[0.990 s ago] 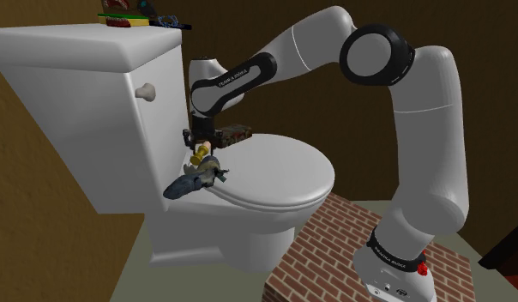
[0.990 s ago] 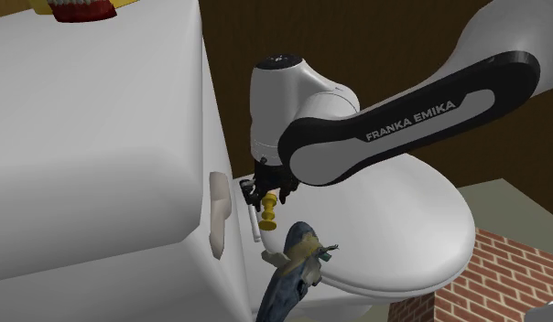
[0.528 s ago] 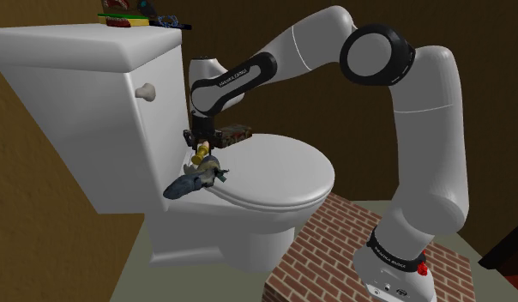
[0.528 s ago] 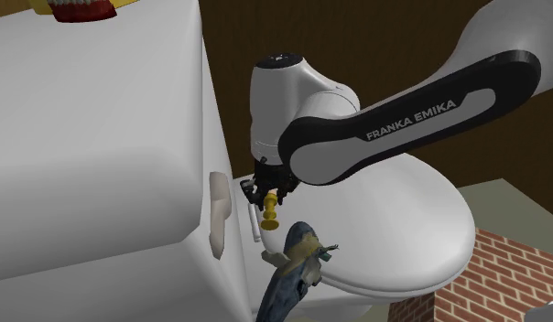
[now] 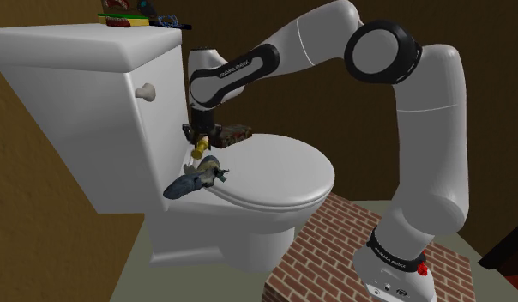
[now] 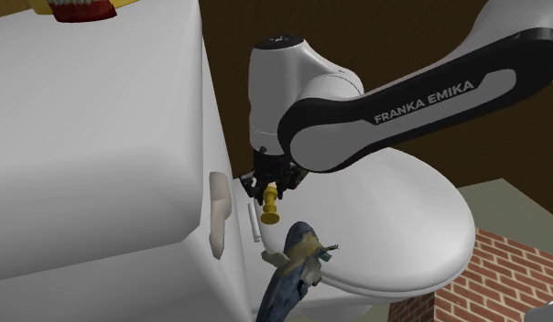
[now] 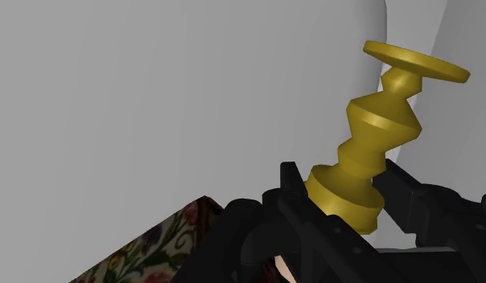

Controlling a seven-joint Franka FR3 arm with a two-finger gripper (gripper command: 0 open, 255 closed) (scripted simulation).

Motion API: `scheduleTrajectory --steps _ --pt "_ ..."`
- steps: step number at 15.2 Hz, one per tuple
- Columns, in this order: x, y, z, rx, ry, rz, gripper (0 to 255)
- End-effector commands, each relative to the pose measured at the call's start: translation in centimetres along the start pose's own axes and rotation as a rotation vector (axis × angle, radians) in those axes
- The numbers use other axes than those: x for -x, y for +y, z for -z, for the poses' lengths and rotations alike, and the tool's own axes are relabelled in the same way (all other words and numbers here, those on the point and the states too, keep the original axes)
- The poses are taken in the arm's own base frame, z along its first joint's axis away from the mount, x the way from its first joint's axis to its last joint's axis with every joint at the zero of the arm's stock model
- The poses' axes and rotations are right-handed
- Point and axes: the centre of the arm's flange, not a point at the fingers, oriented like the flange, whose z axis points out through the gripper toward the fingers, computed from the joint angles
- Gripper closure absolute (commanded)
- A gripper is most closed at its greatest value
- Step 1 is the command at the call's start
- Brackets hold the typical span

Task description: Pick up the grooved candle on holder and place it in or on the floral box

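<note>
Since one second ago the white arm [image 5: 429,129] has lifted a little, and the gripper [image 5: 198,144] with its load stands slightly higher over the back of the toilet. The white toilet [image 5: 206,232] is the biggest thing. Its tank [image 5: 77,103] is at 9 o'clock from the closed lid [image 5: 274,172] in the shoulder view. The arm bends over from the brick stand [image 5: 326,240], which is at 5 o'clock from the lid.

The floral box [image 5: 234,133] sits on the rear of the lid, near the tank; one corner of it shows also beside the fingers in the wrist view [image 7: 153,249]. A blue-grey figure [image 5: 195,181] lies on the lid edge, at 6 o'clock from the gripper.

The black fingers are closed on the grooved candle on holder [image 7: 378,153], which is golden. It hangs with the round base downward, a little tilted, close to the tank front [image 6: 268,213] and at 8 o'clock from the floral box, just above the figure [image 6: 293,265].
</note>
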Motion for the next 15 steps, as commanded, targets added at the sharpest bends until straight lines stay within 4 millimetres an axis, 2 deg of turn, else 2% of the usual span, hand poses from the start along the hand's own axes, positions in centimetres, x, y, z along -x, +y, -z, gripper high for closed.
scheduleTrajectory --steps 1,15 --pt "-0.1 0.0 1.1 0.0 0.0 0.0 255" --pt "-0.4 -0.3 8.5 0.0 0.0 0.0 255"
